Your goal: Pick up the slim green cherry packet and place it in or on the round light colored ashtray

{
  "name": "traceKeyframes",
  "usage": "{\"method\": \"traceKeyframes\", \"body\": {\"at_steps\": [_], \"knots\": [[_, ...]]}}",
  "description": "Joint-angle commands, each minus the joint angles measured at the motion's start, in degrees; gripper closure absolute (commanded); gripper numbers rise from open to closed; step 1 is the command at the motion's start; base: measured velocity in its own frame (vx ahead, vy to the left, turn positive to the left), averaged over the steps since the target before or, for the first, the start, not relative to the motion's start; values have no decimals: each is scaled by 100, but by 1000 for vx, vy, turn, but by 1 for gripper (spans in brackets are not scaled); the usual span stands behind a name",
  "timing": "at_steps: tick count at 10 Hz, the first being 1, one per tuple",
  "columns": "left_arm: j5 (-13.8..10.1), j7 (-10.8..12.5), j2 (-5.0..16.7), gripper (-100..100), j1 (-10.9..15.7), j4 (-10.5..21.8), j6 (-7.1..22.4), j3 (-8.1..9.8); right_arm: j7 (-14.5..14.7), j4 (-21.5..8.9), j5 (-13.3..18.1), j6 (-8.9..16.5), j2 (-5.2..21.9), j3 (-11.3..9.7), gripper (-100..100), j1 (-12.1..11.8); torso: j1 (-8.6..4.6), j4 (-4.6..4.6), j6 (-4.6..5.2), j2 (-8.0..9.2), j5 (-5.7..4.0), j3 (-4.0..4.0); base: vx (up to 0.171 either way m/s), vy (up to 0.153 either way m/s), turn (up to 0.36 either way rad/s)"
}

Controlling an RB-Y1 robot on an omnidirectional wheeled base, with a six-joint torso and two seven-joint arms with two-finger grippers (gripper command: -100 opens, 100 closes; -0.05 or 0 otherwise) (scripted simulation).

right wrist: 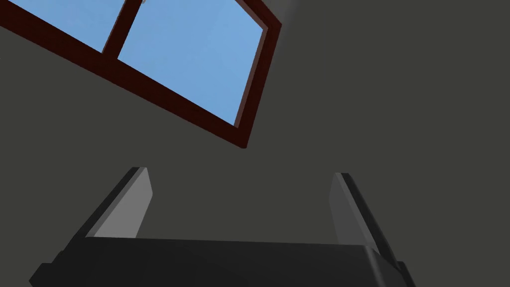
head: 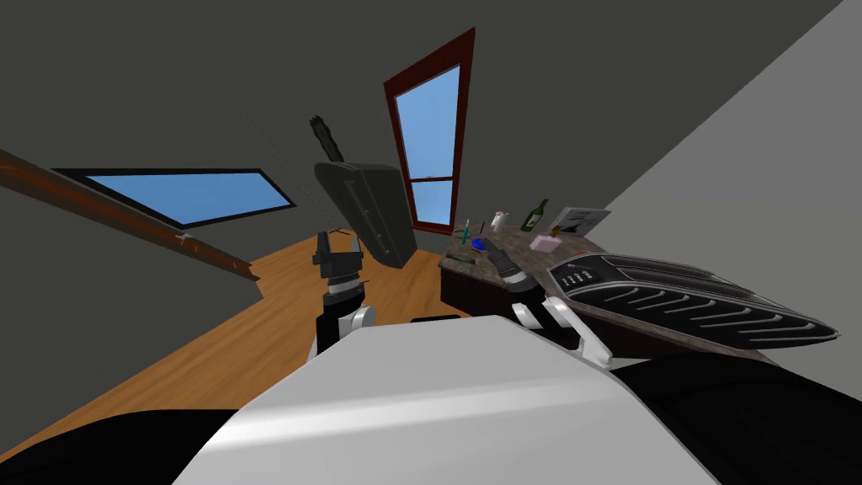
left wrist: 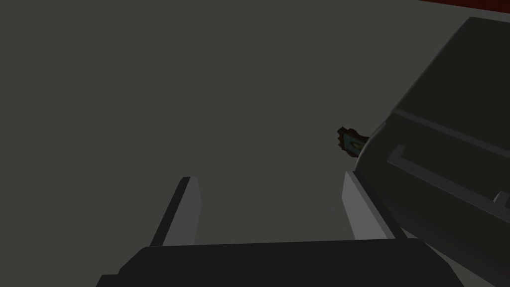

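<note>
Left gripper (left wrist: 269, 182): blades apart, empty. Right gripper (right wrist: 241, 174): blades apart, empty, over the speckled grey-brown counter (head: 589, 249). Just beyond it I see a slim teal-green upright packet (head: 465, 229), probably the cherries. I judge it light, thin and crushable, so pinch the flat faces. Small white round vessel (head: 501, 221) near behind it: possibly the ashtray.

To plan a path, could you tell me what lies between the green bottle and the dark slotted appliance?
A small pink block on the counter, seen in the head view.

a green bottle (head: 534, 216), pink block (head: 545, 243) and white cup (head: 500, 221) stand on the counter (head: 577, 247).
</note>
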State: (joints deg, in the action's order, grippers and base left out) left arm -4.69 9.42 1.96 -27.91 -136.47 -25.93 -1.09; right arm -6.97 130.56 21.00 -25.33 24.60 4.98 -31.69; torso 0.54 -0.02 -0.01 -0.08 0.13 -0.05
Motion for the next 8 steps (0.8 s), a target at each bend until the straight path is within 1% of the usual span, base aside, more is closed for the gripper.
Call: {"method": "traceKeyframes", "body": {"at_steps": [1, 2, 3, 4, 5, 6, 7, 8], "knots": [[0, 0, 0, 0, 0, 0, 0, 0, -46, -25, 66, -39, 216, 75, -100, -40, 0, 0, 0, 0, 0, 0, 27, 103, 34], [0, 0, 0, 0, 0, 0, 0, 0, -92, -77, 248, -87, 421, 146, -100, -97, -14, 0, 2, 2, -2, 1, 42, 110, 77], [0, 0, 0, 0, 0, 0, 0, 0, -92, -77, 248, -87, 493, 146, -100, -97, -14, 0, 1, -2, -3, -1, 41, 89, 36], [0, 0, 1, 0, 0, 0, 0, 1, -138, -132, 439, -139, 715, 217, -100, -157, -21, -1, 2, -3, -4, -2, 54, 119, 83], [0, 0, 0, 0, 0, 0, 0, 0, -138, -132, 439, -139, 774, 217, -100, -157, -12, -2, 0, -7, -3, -4, 40, 108, 32], [0, 0, 0, 0, 0, 0, 0, 1, -181, -194, 638, -195, 991, 288, -100, -222, -15, -1, 2, -3, -3, -2, 43, 132, 72], [0, 0, 0, 0, 0, 0, 0, 0, -181, -194, 638, -195, 1056, 288, -100, -222, -7, -1, 0, -4, -2, -3, 41, 100, 31], [0, 0, 0, 0, 0, 0, 0, 1, -222, -262, 846, -256, 1284, 359, -100, -289, -17, -1, 2, -3, -3, -2, 67, 130, 80]]}}
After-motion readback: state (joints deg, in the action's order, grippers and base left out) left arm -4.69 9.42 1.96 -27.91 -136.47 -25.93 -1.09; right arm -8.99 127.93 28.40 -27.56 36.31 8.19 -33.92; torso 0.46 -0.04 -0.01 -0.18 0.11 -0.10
